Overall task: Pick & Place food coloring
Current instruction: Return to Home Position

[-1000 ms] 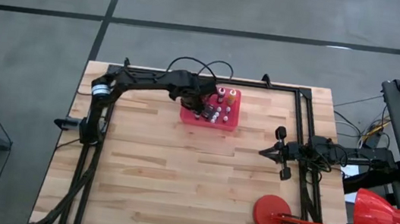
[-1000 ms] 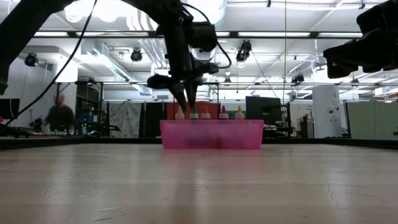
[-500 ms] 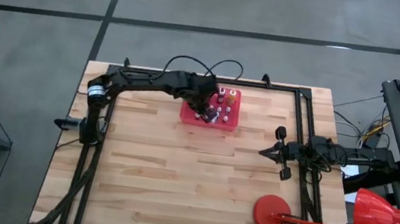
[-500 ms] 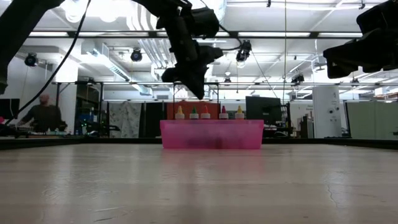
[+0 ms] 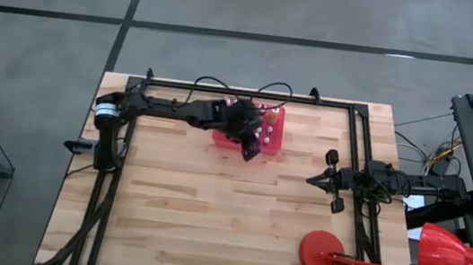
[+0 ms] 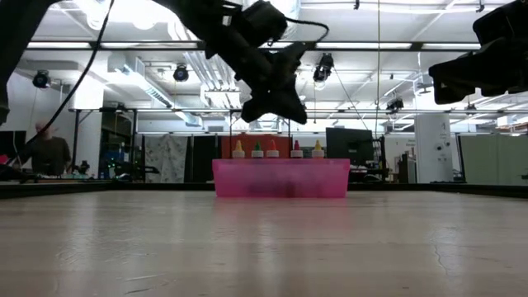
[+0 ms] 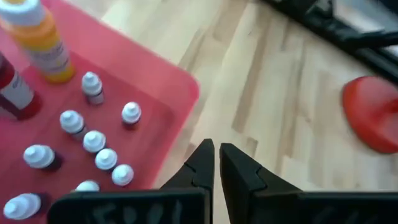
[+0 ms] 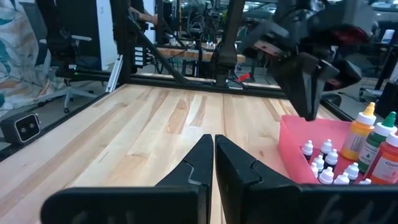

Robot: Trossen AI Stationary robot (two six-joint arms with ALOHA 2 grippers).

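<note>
Wooden table (image 5: 207, 228), pink bin (image 5: 276, 137) at 12 o'clock: left arm has lifted out.
Food coloring bottles (image 7: 94, 142) stand inside the bin; left fingers (image 7: 200, 168), clenched empty, now over its 5 o'clock corner; right fingers (image 8: 198, 163) clenched at 3 o'clock. Placing looks done.

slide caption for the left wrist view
Empty left gripper, shut, over the edge of the pink bin holding food coloring bottles.

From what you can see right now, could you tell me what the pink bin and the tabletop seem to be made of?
The pink bin looks like smooth, slightly translucent plastic: dark shapes show faintly through its wall. The tabletop looks like pale wood in joined strips, with visible grain and seams, low sheen.
</note>
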